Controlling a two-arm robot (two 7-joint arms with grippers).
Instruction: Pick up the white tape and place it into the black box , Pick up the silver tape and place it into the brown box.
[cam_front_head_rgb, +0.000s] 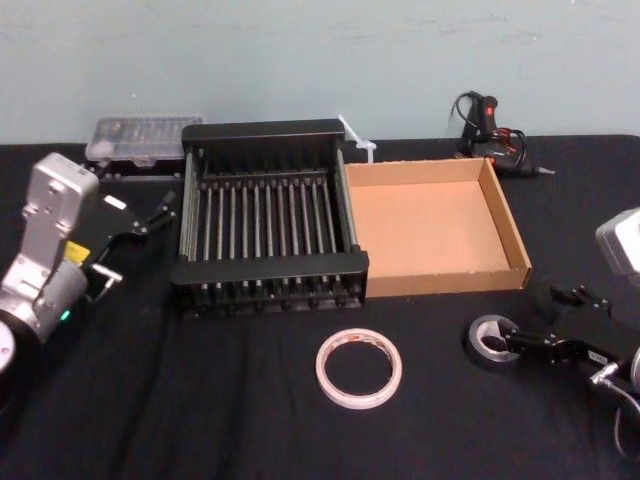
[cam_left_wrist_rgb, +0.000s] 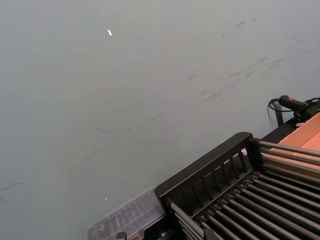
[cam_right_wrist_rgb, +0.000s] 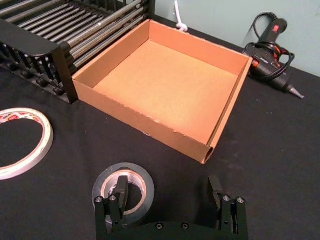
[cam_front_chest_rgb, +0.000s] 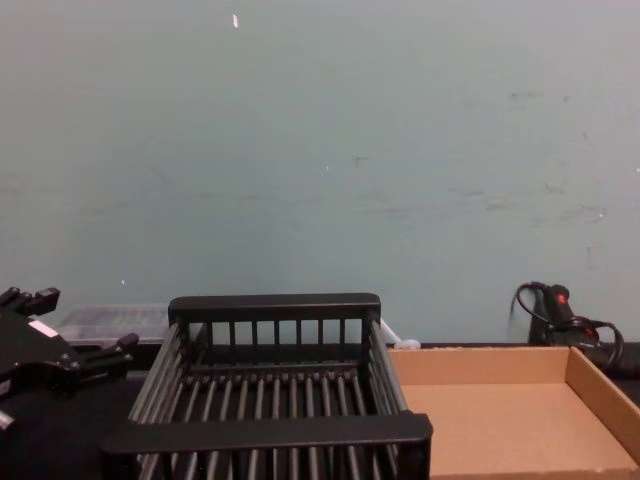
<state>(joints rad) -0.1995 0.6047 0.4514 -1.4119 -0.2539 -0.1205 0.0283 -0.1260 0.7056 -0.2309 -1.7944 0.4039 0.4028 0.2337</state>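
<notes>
Right gripper (cam_front_head_rgb: 533, 318): I see it low over the black table (cam_front_head_rgb: 200, 420), at the right front, with its fingers spread wide apart and holding nothing.
Silver tape (cam_front_head_rgb: 474, 338): it lies flat on the table, in front of the brown box's right corner. From the right wrist view, one finger (cam_right_wrist_rgb: 121, 189) stands over the hole of the roll and the other is outside it. I cannot tell if the finger touches the roll.
White tape (cam_front_head_rgb: 322, 370): it lies flat on the table, well to the left of the silver tape and in front of where the two boxes meet.
Black box (cam_front_head_rgb: 270, 268): it is in the middle of the table, side by side with the brown box.
Brown box (cam_front_head_rgb: 440, 282): it is just to the right of the black box.
Left gripper (cam_front_head_rgb: 135, 245): it hangs beside the left side of the black box, with its fingers apart and nothing between them.
Behind the boxes: a clear plastic case (cam_front_head_rgb: 140, 135) on the left and a glue gun (cam_front_head_rgb: 495, 125) on the right.
</notes>
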